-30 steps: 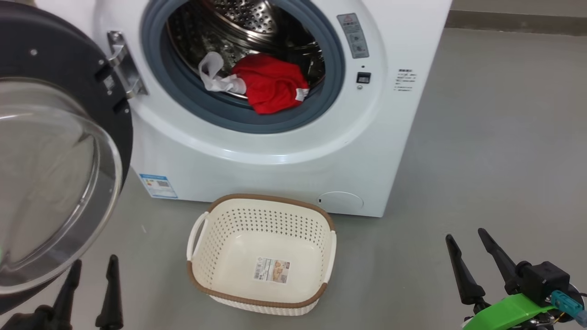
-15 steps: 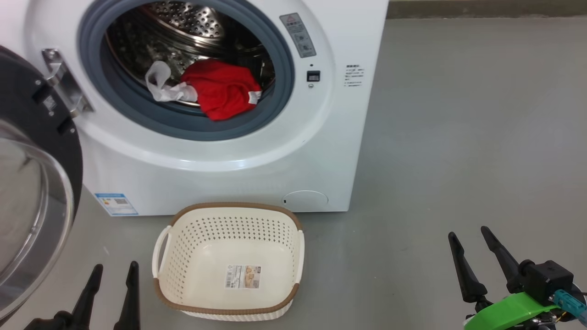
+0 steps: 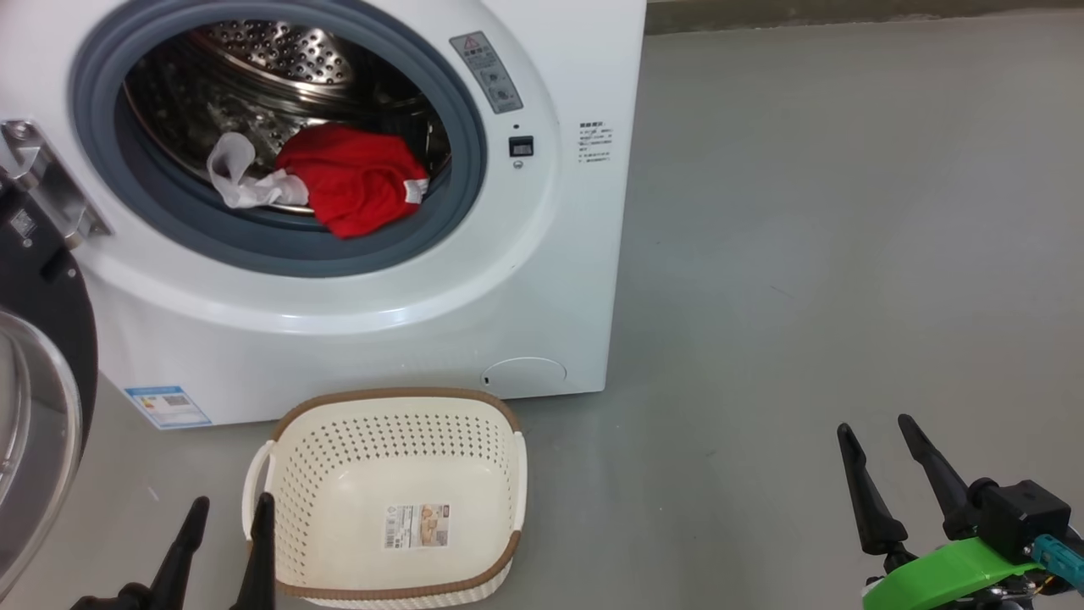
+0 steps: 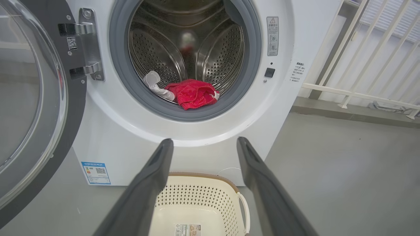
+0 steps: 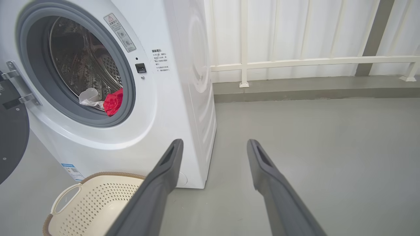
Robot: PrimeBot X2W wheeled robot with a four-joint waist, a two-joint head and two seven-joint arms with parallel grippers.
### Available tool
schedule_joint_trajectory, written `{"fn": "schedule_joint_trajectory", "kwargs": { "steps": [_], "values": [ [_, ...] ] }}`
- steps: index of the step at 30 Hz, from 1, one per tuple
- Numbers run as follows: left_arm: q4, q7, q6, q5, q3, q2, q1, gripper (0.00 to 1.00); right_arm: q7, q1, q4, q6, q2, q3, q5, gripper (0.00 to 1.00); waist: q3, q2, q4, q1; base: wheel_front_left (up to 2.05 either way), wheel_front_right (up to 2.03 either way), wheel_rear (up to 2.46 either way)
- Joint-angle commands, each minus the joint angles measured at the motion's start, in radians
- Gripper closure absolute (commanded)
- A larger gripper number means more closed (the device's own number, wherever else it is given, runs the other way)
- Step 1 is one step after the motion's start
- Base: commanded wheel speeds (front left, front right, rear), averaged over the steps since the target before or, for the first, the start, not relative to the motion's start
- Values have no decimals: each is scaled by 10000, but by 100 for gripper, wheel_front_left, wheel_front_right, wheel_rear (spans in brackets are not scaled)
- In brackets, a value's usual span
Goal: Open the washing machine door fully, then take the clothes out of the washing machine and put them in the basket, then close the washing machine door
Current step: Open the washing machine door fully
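A: Start at the left. What's there?

B: The washing machine door [image 4: 36, 108], swung out on its hinge [image 4: 87, 46], glass bowl facing the room. Low beside it is the left gripper [image 3: 233, 504]: jaws spread wide, nothing between them, close by the left handle side of the basket [image 3: 394, 395]. The basket sits empty on the floor [image 3: 804, 254], just in front of the washing machine [image 3: 339, 330].

A: And the clothes?

B: The clothes [image 3: 356, 178] lie at the mouth of the drum [image 3: 279, 51], above and beyond the basket. In the left wrist view they sit almost dead ahead, over the gap between the jaws but higher. The heap's long axis runs across the opening, with a small white cloth [image 3: 233, 174] at the left end and red filling the rest. One red fold droops onto the grey ring [image 3: 254, 254].

A: Which arm is better placed?

B: The left, I'd judge. The right gripper [image 3: 874, 425] (jaws also wide and empty) hangs well to the right of the machine, pointing past its corner at bare floor, so it would have to swing across.

A: Anything you can't make out?

B: The head view cuts off most of the door, so I can't be sure it is fully open. I can't tell whether the red is one garment or several, or what lies behind it. There's a blurred reddish patch deep in the drum, perhaps a reflection.
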Motion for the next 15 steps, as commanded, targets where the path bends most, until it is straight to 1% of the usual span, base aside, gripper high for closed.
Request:
{"fn": "schedule_joint_trajectory", "kwargs": {
  "steps": [1, 7, 15],
  "values": [
    [-263, -49, -55, -29, 306, 147, -116, 0, -94, 3, -276, 63, -93, 155, -36, 0, -30, 0, -121, 0, 0, 0, 0],
    [-320, -49, -55, -41, 229, 154, -101, 0, -94, 8, -315, 63, -57, 104, -42, 0, -25, 0, -296, 0, 0, 0, 0],
    [-372, -49, -55, -53, 122, 208, -163, 0, -94, -4, -328, 63, -41, 75, -47, 0, 9, 0, -346, 0, 0, 0, 0]
  ]
}}
